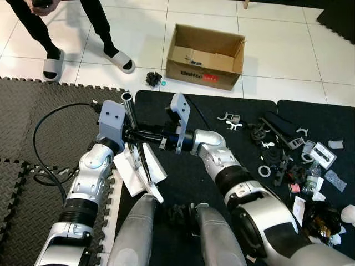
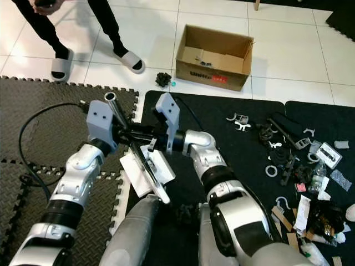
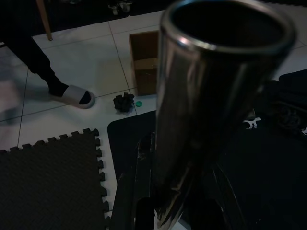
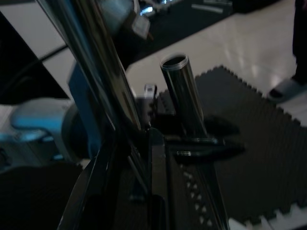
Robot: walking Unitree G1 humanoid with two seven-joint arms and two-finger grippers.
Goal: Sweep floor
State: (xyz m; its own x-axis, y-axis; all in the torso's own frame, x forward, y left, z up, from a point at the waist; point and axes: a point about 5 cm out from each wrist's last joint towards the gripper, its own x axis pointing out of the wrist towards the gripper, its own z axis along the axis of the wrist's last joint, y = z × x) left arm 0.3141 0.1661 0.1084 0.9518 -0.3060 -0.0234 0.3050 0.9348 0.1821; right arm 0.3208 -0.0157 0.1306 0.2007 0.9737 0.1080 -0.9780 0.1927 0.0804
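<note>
My left gripper is shut on a long upright silver tube, which looms close in the left wrist view. Facing it from the right, my right gripper is shut on another silver tube that slants down over a white dustpan-like plate at the mat's edge. The right wrist view has this tube close up, with the other one just beyond it. A small black clump and a green cap lie on the white tiles.
An open cardboard box stands on the tiles beyond the black mat. A person's legs in slippers are at the far left. Loose parts and wrappers litter the mat on my right. A black cable loops over the left foam mat.
</note>
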